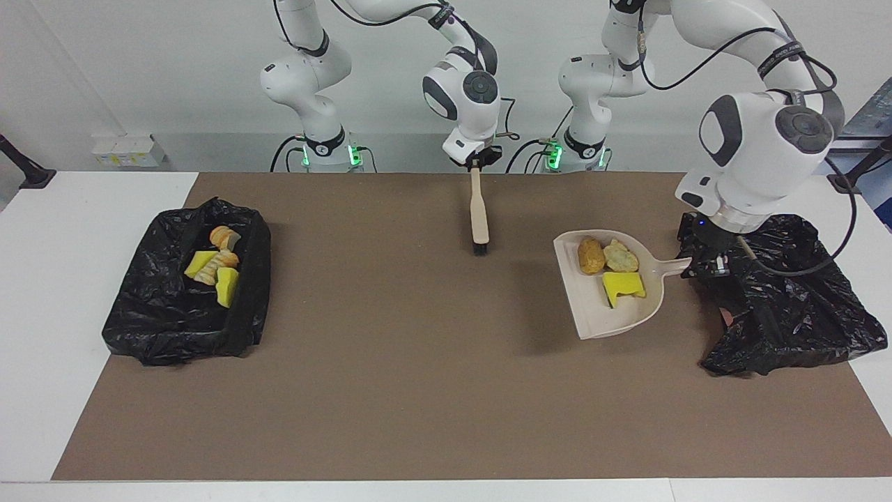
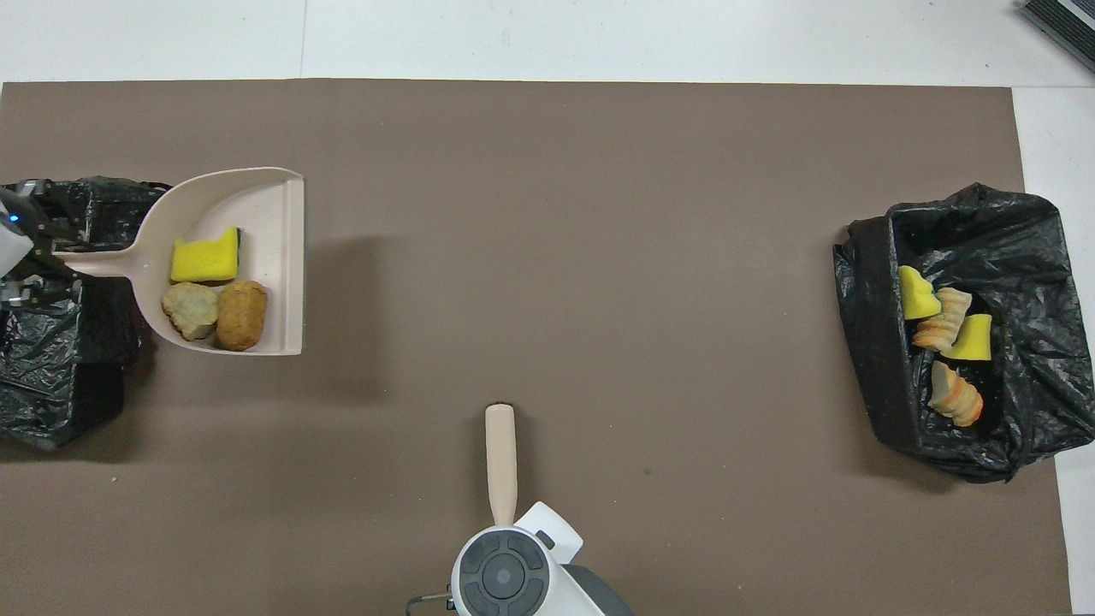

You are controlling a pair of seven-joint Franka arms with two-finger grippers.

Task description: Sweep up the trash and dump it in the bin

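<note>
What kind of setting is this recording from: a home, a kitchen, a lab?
Most likely a robotics lab bench, not a home. Two robot arms stand at a white table covered by a brown mat, against a bare wall, with staged props: bag-lined bins and a dustpan of scraps.

Brown mat (image 1: 418,390) on white table (image 1: 63,279)
</note>
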